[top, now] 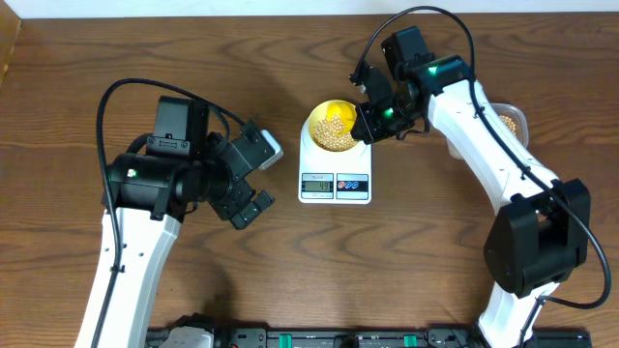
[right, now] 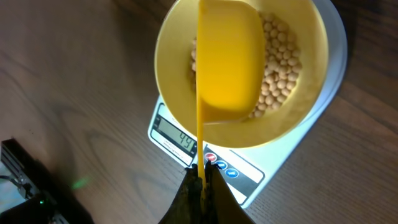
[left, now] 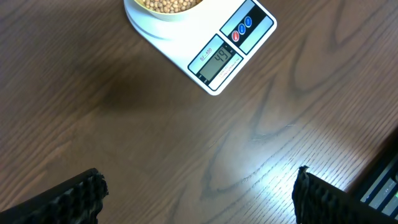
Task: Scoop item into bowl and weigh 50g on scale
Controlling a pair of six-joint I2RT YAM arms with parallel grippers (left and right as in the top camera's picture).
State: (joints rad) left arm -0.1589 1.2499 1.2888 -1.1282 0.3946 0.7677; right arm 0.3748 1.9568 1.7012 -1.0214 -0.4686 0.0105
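The pale yellow bowl (top: 333, 127) sits on the white scale (top: 335, 174) and holds tan beans (top: 336, 135). The scale's display reads 49 in the left wrist view (left: 219, 60). My right gripper (top: 379, 116) is shut on the handle of the bright yellow scoop (right: 229, 62), whose cup hangs over the bowl (right: 298, 118) above the beans (right: 278, 74). In the right wrist view its fingers (right: 202, 171) pinch the thin handle. My left gripper (top: 253, 193) is open and empty left of the scale; its fingertips (left: 199, 193) frame bare wood.
A clear plastic tub with beans (top: 511, 122) stands at the right, partly hidden behind my right arm. A black rail (top: 319, 338) runs along the table's front edge. The table's back edge (top: 193, 19) meets a white wall.
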